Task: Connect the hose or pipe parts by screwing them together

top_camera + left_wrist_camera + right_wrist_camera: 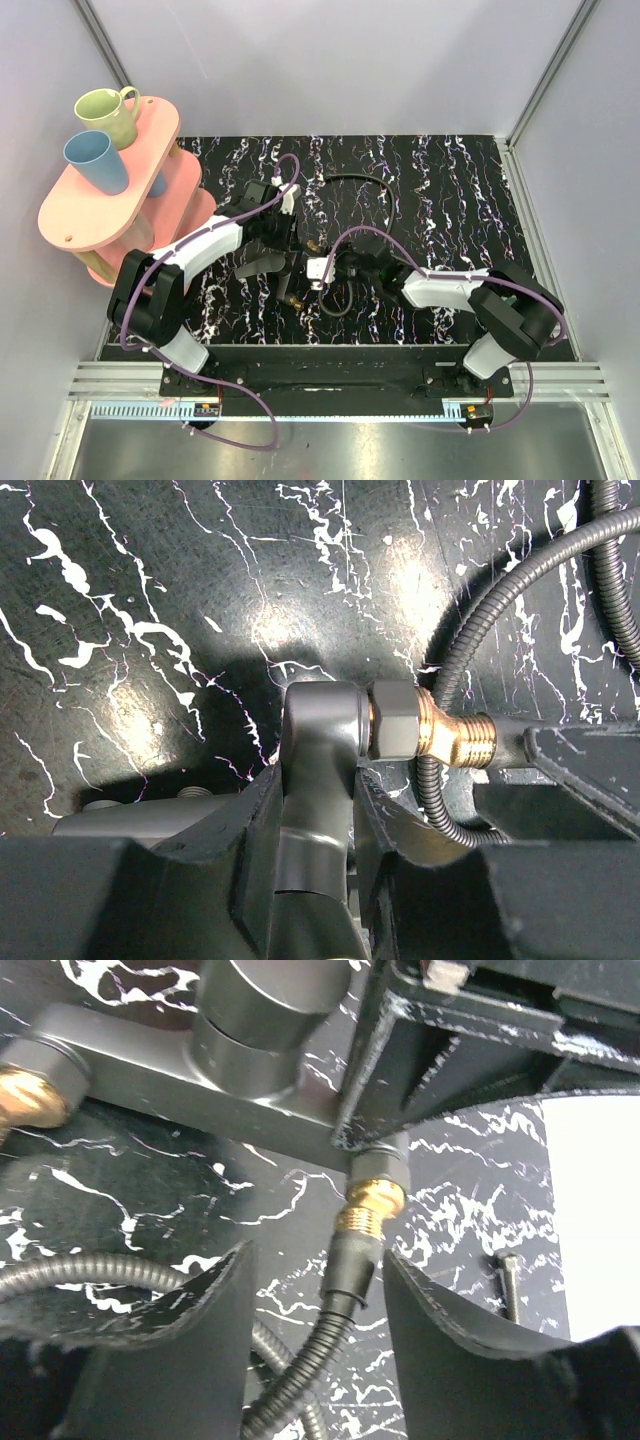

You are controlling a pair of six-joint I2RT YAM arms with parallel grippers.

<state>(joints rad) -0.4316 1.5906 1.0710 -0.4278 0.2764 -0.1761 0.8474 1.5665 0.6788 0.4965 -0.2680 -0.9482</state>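
Here, over the middle of the table (pixel 450 200), the hose end (pixel 355 1260) meets a brass tip (pixel 372 1198) of the forked fitting (pixel 322 720).
The left gripper (pixel 318 785) clamps the fitting's grey stem. The right gripper (pixel 318 1272) has its jaws apart around the hose end, gripping nothing. If turned off-axis, the threads may cross, or the hose may spring free.

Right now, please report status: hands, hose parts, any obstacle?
Left hand shut on forked fitting. Right hand open around hose end at brass tip. No obstacle seen.

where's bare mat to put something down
Free: right side of the mat, between the hose loop and the right wall; also the far strip by the back wall. Crowded: centre, where the left gripper and right gripper meet at the fitting; the shelf blocks the left.
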